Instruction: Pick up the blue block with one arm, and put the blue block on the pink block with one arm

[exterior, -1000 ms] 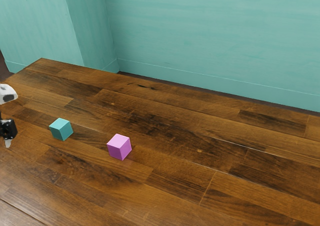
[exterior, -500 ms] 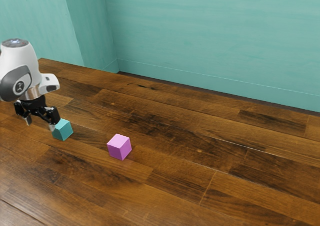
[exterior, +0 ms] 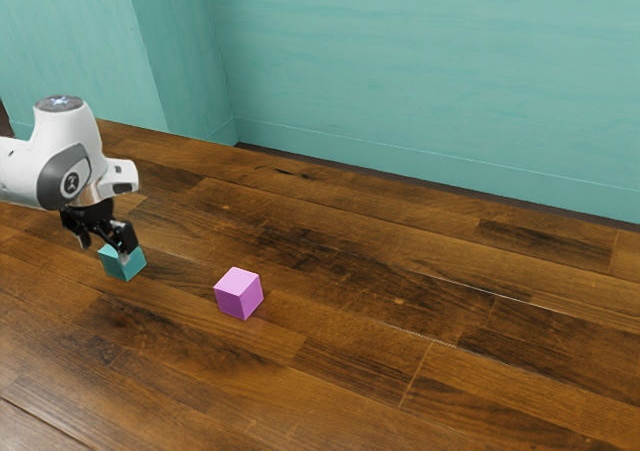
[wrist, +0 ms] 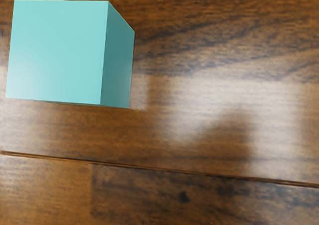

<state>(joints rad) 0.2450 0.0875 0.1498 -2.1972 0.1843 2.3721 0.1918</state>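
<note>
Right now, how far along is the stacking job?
Done: nothing yet. The blue block rests on the wooden surface, apart from the pink block, whose top is bare. In hand: the end effector hovers open just above the blue block, not gripping it. Left: descend, grasp, lift, carry toward the exterior view's right, and set it on the pink block.

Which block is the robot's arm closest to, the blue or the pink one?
The blue block. The end effector hangs right above it, while the pink block sits apart on the floor, farther toward the exterior view's right.
</note>
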